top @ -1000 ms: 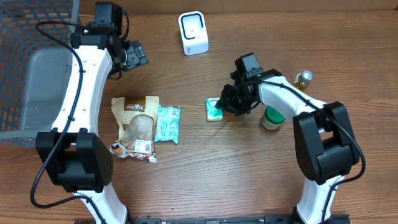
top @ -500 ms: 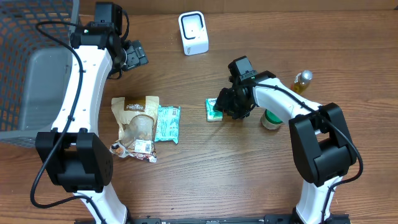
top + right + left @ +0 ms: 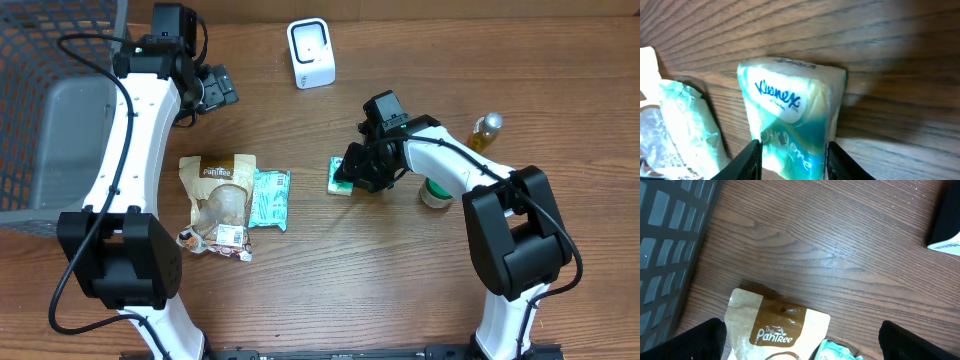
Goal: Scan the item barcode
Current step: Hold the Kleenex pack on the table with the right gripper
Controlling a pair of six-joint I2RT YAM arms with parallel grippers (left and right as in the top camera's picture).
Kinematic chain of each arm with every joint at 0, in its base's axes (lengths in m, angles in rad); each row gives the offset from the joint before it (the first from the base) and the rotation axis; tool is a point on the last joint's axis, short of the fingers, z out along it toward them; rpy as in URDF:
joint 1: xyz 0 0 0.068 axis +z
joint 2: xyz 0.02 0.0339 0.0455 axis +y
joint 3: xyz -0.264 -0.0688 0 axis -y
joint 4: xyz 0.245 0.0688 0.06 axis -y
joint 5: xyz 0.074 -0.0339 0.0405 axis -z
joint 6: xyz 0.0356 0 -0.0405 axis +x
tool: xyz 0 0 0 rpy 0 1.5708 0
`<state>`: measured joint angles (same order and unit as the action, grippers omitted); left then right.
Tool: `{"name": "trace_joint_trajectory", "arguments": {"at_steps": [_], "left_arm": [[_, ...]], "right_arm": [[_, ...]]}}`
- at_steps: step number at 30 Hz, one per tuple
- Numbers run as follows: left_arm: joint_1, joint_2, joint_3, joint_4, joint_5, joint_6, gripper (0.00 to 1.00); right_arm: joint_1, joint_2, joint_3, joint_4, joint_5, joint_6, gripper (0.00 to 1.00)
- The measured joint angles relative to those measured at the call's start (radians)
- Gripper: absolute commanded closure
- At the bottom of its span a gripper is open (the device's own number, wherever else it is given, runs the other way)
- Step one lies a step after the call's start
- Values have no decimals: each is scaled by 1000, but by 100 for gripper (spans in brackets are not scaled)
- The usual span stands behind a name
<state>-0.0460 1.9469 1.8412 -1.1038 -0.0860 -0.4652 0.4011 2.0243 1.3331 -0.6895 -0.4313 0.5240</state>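
Teal Kleenex pack (image 3: 790,120) on wood tabletop (image 3: 330,270), right tool (image 3: 791,159) around it, not yet closed. Left tool (image 3: 802,342) spread wide, empty, over Pantree bag (image 3: 775,330).

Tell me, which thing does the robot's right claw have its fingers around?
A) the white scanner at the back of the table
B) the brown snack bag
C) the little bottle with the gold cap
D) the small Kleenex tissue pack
D: in the right wrist view, the right gripper has one finger on each side of the Kleenex pack.
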Motion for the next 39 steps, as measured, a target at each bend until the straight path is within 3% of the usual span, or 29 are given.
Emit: {"name": "trace_joint_trajectory", "arguments": {"at_steps": [30, 39], "left_arm": [[0, 0, 0, 0, 0, 0, 0], [0, 0, 0, 0, 0, 0, 0]], "right_arm": [[12, 0, 0, 32, 121, 21, 61], [14, 0, 0, 31, 121, 22, 67]]}}
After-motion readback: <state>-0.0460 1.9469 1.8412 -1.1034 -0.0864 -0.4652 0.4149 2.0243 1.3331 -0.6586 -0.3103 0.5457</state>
